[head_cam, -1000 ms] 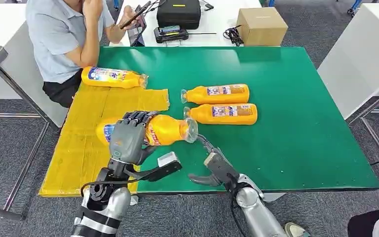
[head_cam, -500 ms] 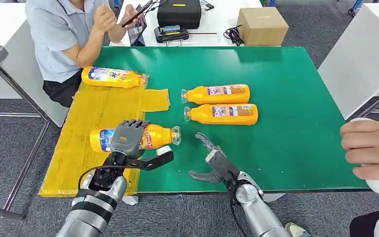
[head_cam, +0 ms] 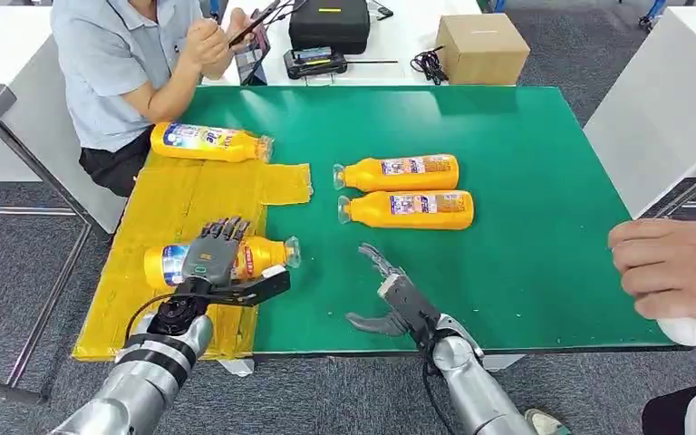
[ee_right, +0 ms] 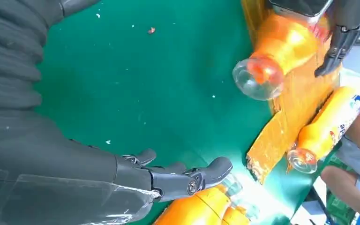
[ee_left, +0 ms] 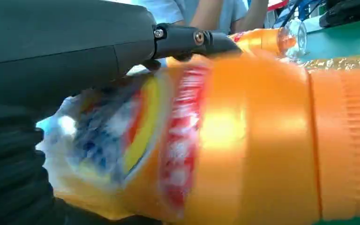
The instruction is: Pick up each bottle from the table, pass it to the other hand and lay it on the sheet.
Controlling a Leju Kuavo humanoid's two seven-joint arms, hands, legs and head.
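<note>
The left hand (head_cam: 210, 258) opens to let go of an orange bottle (head_cam: 263, 255) lying sideways on the yellow sheet (head_cam: 168, 204) (cap toward the green table (head_cam: 526, 163)); the right hand (head_cam: 388, 292) hovers beside it, fingers spread, empty.

1. The table (head_cam: 544, 172) has a green top.
2. A yellow sheet (head_cam: 159, 217) covers its left part, running from short of the far edge to the near edge.
3. Two orange bottles (head_cam: 397, 172) (head_cam: 407, 209) lie side by side on the bare green, caps toward the sheet.
4. A person's hand (head_cam: 675, 272) rests at the table's right near corner.
</note>
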